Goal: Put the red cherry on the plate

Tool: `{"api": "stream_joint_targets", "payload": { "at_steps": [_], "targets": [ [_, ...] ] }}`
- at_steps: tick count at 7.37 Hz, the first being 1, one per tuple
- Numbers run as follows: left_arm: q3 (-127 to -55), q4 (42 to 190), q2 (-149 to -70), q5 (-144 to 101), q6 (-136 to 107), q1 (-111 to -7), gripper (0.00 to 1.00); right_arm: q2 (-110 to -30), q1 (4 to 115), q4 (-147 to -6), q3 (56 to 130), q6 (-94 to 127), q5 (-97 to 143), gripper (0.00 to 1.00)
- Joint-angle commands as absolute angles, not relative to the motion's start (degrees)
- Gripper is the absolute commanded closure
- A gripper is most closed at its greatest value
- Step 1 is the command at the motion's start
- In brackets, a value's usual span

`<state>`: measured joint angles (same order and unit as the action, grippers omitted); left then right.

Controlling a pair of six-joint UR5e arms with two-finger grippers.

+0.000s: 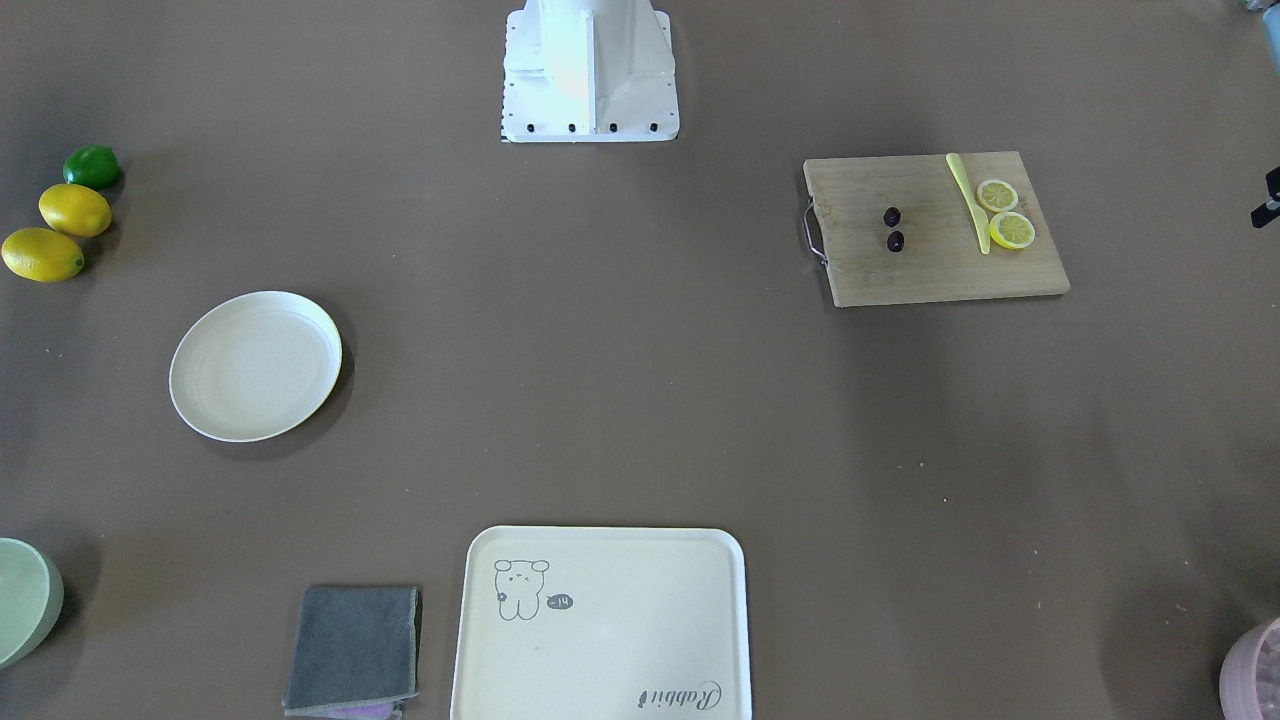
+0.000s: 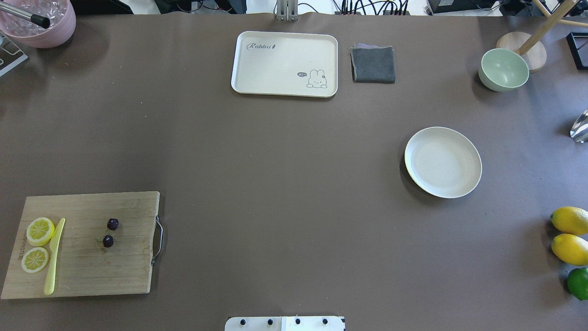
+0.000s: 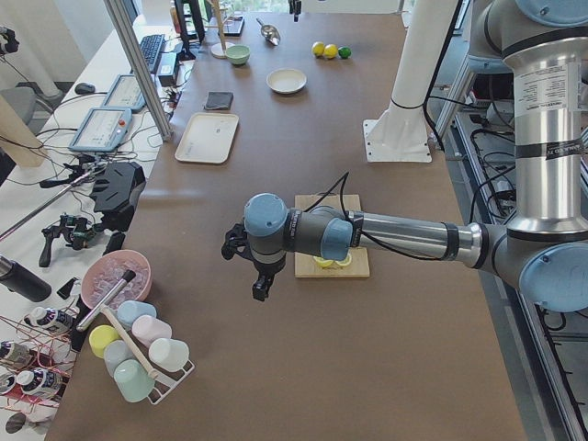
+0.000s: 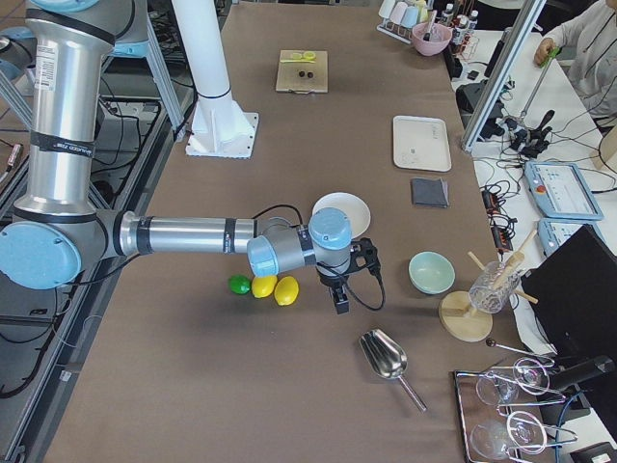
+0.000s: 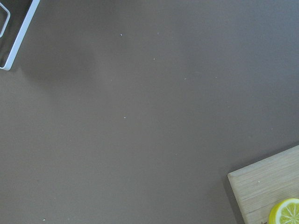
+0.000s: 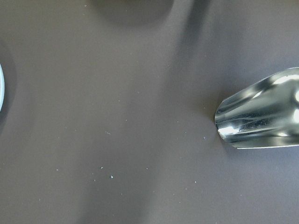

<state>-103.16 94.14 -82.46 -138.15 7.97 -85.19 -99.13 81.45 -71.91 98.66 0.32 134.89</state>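
Red cherry (image 2: 108,241) is on the board (image 2: 82,271) by the left end of the surface (image 2: 275,184), and the plate (image 2: 443,162) is way off near the right end. Can't tell if my left claw (image 3: 264,280) or right claw (image 4: 340,294) is open or closed. Risk imo: it's tiny n round, so an off-center pinch = it rolls off.

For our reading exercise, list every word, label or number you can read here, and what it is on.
"Rabbit": script on the rectangular cream tray.
"hi~": speech bubble beside that tray's rabbit drawing.
The wooden cutting board's edge marking and the arms' white labels: too small to read.
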Motion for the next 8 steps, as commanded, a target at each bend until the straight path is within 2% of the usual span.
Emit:
{"api": "stream_joint_targets", "payload": {
  "at_steps": [1,5,8],
  "targets": [
    [-104.84,93.78,-81.30,-138.17,7.82,-85.34,0.02,-98.79,81.13,-71.28,96.61,0.53,134.47,0.00],
    [-105.64,94.22,-80.95,-138.07,7.64,-85.60,0.02,-99.40,82.69,-71.19,99.84,0.62,134.39,0.00],
    [-106.70,94.04,-80.95,-137.55,7.56,-85.78,0.02,-99.23,84.81,-71.37,99.49,0.70,135.09,0.00]
  ]
}}
